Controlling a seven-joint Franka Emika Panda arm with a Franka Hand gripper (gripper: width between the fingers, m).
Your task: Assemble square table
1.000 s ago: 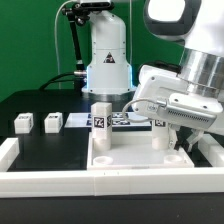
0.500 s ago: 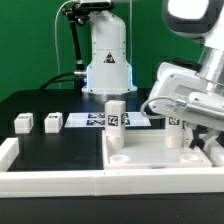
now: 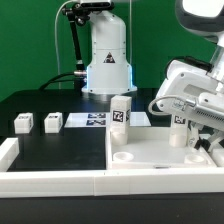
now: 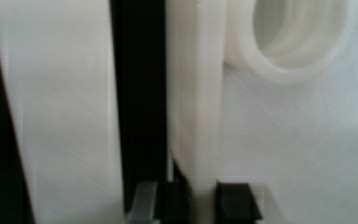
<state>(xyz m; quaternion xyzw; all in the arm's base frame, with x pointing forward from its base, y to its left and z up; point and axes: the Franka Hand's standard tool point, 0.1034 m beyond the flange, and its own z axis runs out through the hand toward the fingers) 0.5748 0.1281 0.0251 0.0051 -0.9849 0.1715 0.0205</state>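
The white square slab (image 3: 150, 160) lies underside up at the exterior view's right. Two white legs stand upright in it, one at its far left corner (image 3: 120, 111) and one further right (image 3: 178, 131). Two loose legs (image 3: 23, 123) (image 3: 53, 121) lie on the black table at the left. My gripper (image 3: 205, 142) is at the slab's right edge. In the wrist view my gripper (image 4: 195, 203) is shut on the slab's raised rim (image 4: 190, 100), with one finger on each side. A round socket (image 4: 309, 40) shows on the slab (image 4: 282, 130).
The long white rail (image 3: 50, 185) runs along the front and up the left side (image 3: 8, 150). The marker board (image 3: 97, 120) lies behind the slab. The arm's white base (image 3: 107, 55) stands at the back.
The slab and its two upright legs have slid toward the exterior view's right, with my gripper holding the rim. The loose legs have not moved.
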